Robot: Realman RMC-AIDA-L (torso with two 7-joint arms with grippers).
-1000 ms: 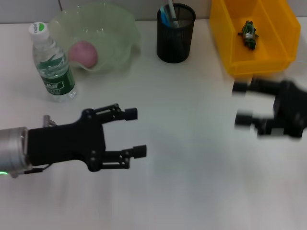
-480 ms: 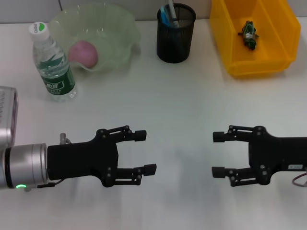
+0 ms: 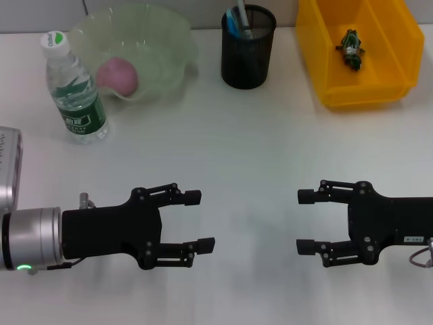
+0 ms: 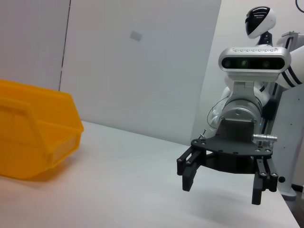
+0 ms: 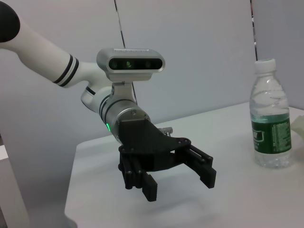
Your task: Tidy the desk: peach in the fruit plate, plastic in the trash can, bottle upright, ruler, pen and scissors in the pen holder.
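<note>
Both claws, left claw (image 3: 196, 220) and right claw (image 3: 304, 221), hover apart and empty over the bare surface (image 3: 250, 135), while peach (image 3: 118, 75) sits in the fruit plate (image 3: 169, 40), bottle (image 3: 73, 88) stands upright, so tidying looks finished, calling only for parking.

Two matte black grippers on silver-cuffed robot arms

The left gripper (image 3: 193, 220) has a blocky black body, linkage fingers ending in square pads, a brushed silver wrist cylinder with a small green light, and a thin metal pin beside it. The right gripper (image 3: 306, 221) is the same black build with a small white label and a thin cable loop. Each wrist carries a silver camera bar; the upper arms are white with black rings.
</note>
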